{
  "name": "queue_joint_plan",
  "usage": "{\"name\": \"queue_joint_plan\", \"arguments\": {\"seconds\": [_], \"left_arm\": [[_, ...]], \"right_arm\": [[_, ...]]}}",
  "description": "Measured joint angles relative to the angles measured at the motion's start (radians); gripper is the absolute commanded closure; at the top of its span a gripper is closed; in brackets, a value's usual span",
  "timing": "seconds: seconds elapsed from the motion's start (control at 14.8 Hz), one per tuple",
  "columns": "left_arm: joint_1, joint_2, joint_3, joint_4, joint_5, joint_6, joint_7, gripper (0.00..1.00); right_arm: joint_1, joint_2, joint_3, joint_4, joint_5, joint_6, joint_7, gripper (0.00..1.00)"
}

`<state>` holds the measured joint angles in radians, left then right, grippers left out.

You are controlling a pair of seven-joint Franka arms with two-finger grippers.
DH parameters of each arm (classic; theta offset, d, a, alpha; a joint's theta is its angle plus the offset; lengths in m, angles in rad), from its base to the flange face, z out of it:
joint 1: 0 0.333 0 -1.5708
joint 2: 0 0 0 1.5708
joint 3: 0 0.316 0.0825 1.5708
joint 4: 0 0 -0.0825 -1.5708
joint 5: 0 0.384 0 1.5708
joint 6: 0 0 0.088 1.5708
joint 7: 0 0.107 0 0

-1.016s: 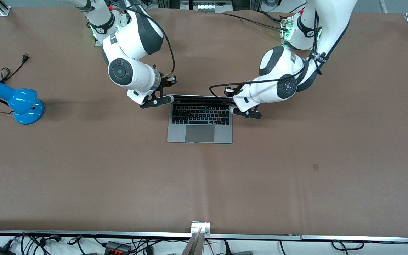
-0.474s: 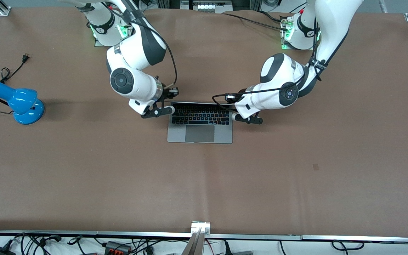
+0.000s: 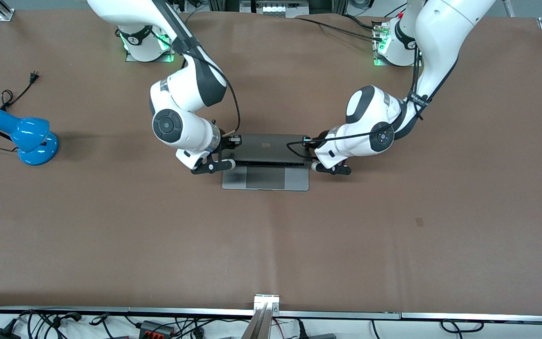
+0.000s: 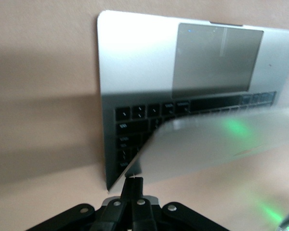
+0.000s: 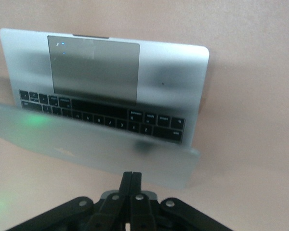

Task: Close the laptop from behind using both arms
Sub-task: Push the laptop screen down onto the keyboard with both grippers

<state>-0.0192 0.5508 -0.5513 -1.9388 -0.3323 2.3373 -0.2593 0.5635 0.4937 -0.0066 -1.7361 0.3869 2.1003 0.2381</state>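
Brown table covering [image 3: 111, 226] lies under your laptop [image 3: 265, 178], which sits mid-table with its lid tilted well down over the keyboard. Your left gripper [image 4: 133, 185] and right gripper [image 5: 131, 177] each press their closed fingers against a top corner of the lid, gripping nothing. You also have a blue lamp [image 3: 24, 134] at the right arm's end.

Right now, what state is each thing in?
laptop: partly closed, lid tilted forward over the keyboard, trackpad exposed.
left pincer: shut, pressing the back of the lid at the corner toward the left arm's end.
right pincer: shut, pressing the lid's corner toward the right arm's end.
blue desk lamp: unplugged, plug lying loose on the table.
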Motion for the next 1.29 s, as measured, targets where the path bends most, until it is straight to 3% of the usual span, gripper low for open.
{"name": "queue_joint_plan", "arguments": {"seconds": [0.54,1.29], "left_arm": [[-0.004,0.003,0.0,0.009,0.058,0.008,-0.046,1.0],[-0.023,0.126,0.012,0.058,0.1,0.103,-0.047,1.0]], "right_arm": [[-0.001,0.104,-0.01,0.07,0.0,0.006,0.0,1.0],[-0.001,0.191,-0.011,0.098,-0.006,0.077,0.0,1.0]]}}
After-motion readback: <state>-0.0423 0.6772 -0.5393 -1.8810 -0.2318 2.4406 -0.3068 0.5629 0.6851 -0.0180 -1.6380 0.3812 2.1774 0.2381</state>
